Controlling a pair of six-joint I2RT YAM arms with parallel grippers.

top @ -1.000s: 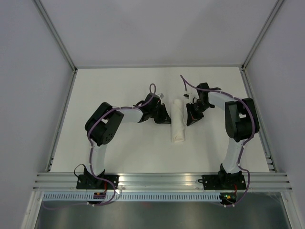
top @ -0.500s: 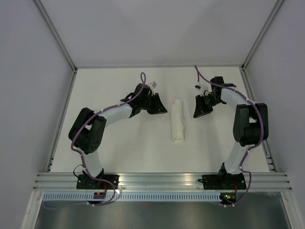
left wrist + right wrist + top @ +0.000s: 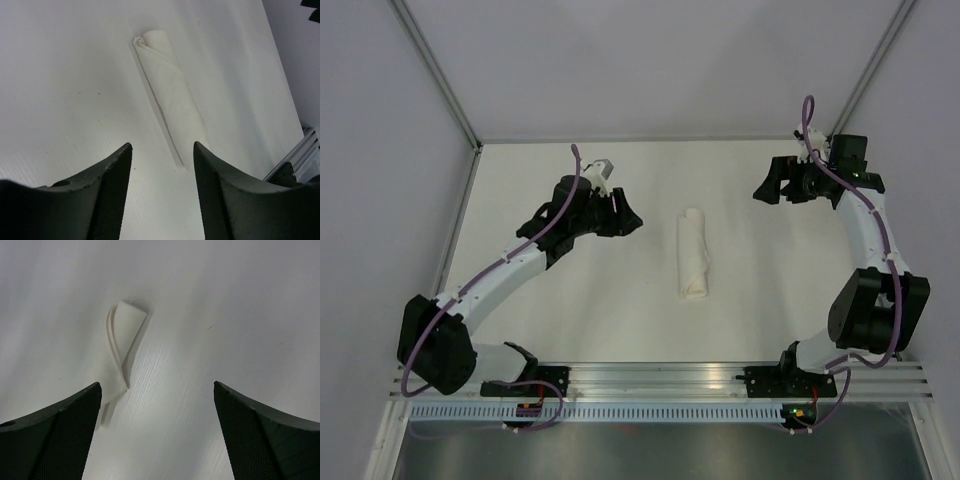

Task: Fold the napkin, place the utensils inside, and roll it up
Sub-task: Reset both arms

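Jaws left and right gape open, the rolled napkin [image 3: 693,254] lying between them, touching neither

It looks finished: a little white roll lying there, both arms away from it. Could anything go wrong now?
1. Nothing holds the napkin. The left fingers and right fingers are open and clear of it, so it might loosen. The right wrist view shows its layers gaping at one end.
2. No utensils show, so I cannot tell whether they are inside. If they are, a nudge might slide them out of an open end.
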